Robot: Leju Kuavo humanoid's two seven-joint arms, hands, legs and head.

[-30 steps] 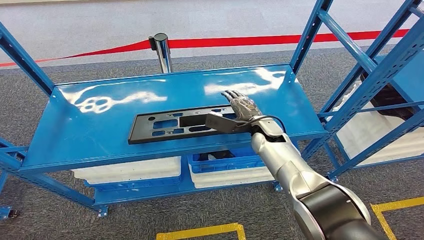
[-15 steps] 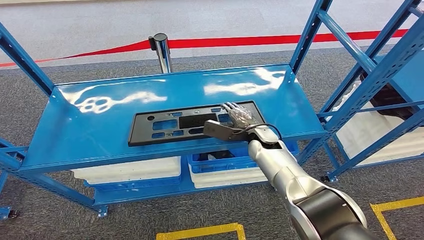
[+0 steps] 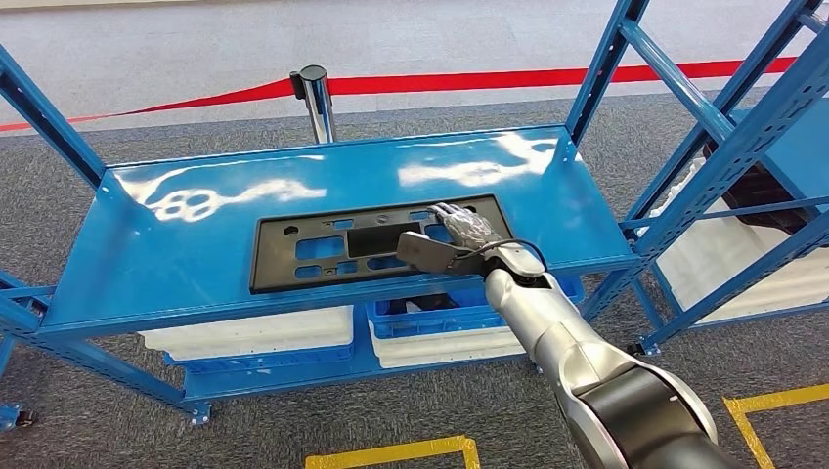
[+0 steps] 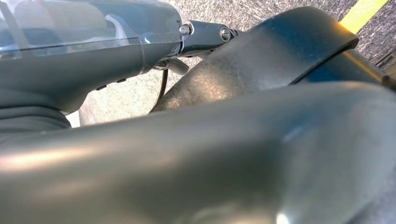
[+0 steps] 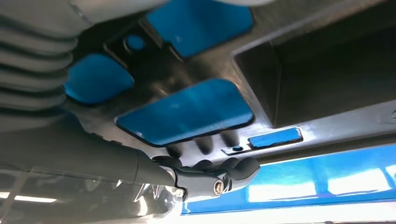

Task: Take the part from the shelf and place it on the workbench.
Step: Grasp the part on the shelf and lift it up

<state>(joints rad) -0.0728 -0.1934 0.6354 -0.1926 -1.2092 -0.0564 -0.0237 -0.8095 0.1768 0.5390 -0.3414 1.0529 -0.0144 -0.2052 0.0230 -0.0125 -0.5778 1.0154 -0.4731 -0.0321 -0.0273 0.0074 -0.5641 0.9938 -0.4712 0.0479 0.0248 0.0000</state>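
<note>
part (image 3: pixel 376 242) flat on shelf (image 3: pixel 196 254) | right robot hand (image 3: pixel 459 231) on part's right end | bins (image 3: pixel 293 337) below

The right arm (image 3: pixel 572 342) is showing a smooth silver shell that is giving way to a glossy black band nearer the body, and a thin black cable (image 3: pixel 518 246) is looping over the wrist just behind the right hand (image 3: pixel 467 228). That hand is looking grey and metallic, with dark fingers (image 5: pixel 233 168) carrying small silver screws (image 5: pixel 217 186). Behind the left hand (image 4: pixel 93 46), a clear plastic cover and dark grey moulded shells are showing.

Glossy blue shelf (image 3: pixel 196 264) with flat black part (image 3: pixel 323 244) lying on top
</note>
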